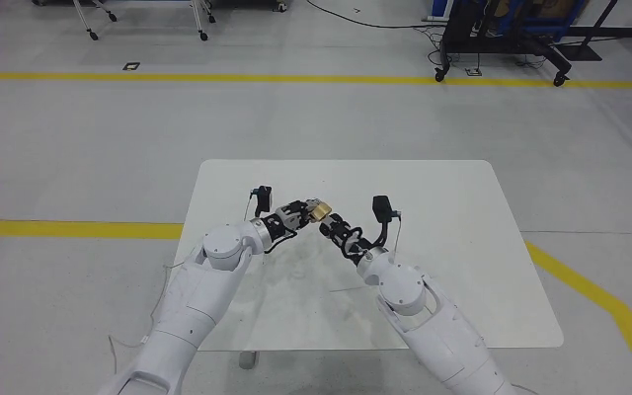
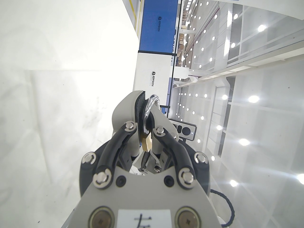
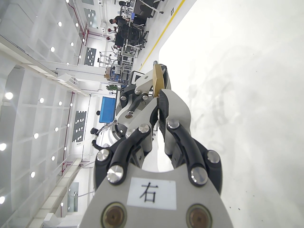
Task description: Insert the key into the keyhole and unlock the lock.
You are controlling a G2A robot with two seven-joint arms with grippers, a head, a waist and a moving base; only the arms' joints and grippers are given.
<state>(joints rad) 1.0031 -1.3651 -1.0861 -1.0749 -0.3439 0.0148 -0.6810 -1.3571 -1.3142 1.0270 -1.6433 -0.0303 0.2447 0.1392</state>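
Note:
Above the middle of the white table, my left gripper is shut on a brass padlock. In the left wrist view its fingertips clamp the silver shackle, and the brass body sits back between the fingers. My right gripper faces the padlock's body from close by, shut on the key. In the right wrist view the key is a thin metal edge between the pads, pointing at the brass padlock. The keyhole and the key's tip are hidden.
Both arms meet over the table's middle. The table's edges lie well away from the grippers. Yellow floor lines and wheeled frames are far behind the table.

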